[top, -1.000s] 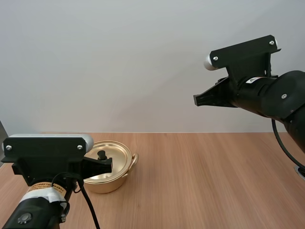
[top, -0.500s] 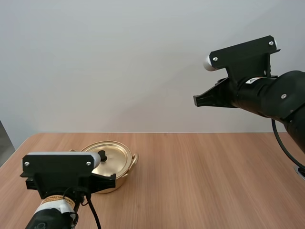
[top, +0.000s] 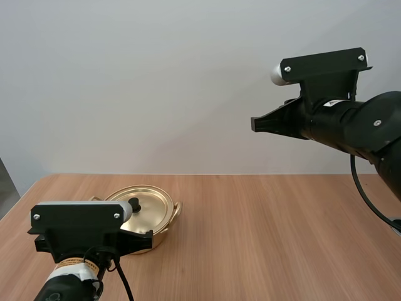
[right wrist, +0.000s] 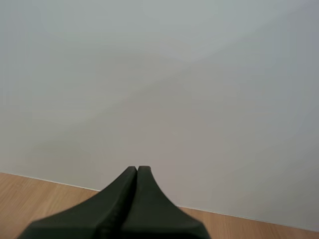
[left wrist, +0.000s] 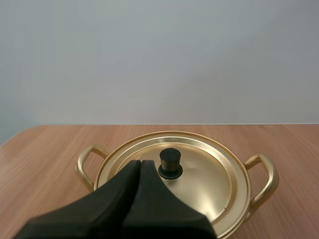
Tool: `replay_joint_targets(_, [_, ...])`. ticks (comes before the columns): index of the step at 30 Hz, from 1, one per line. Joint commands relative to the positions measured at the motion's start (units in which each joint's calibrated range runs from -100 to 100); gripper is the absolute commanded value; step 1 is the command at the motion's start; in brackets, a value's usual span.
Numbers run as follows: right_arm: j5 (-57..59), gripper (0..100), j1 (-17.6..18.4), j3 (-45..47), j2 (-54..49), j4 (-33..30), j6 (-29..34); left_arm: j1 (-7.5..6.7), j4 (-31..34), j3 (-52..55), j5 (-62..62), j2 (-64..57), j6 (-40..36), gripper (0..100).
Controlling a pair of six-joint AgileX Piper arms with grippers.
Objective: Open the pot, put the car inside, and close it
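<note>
**A:** Pale wall, wooden counter (top: pixel 263 219). Where's the pot?

**B:** The pot (top: pixel 161 233) sits on the counter directly ahead of the left hand (left wrist: pixel 139 163). The lid (left wrist: pixel 204 181) is on, and its black knob (left wrist: pixel 170 163) is just beyond the hand's tips.

**A:** And the hands?

**B:** The left is pressed together into one wedge, holding nothing. The right hand (right wrist: pixel 137 169) is pressed together too, raised high and well apart from the pot.

**A:** Which step, then?

**B:** Opening, I'd judge. It's a pause near the knob, with the lid not yet lifted. Next the left hand should spread, ease forward until the knob sits between its fingers, then pinch and lift straight up. The car comes after that.
</note>
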Motion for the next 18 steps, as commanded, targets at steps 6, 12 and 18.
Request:
replay_joint_targets(6, [0.06,0,5.32,10.19,-4.81,-3.35,-4.17,-0.01,-0.05,0.0,0.07,0.0,-0.05,0])
replay_joint_targets(12, [-4.46,0,5.72,21.5,-16.63,-2.51,-3.87,-0.01,-0.05,0.0,0.07,0.0,-0.05,0])
replay_joint_targets(18, [-24.25,0,5.72,28.6,-27.51,-2.69,-3.87,-0.01,-0.05,0.0,0.07,0.0,-0.05,0])
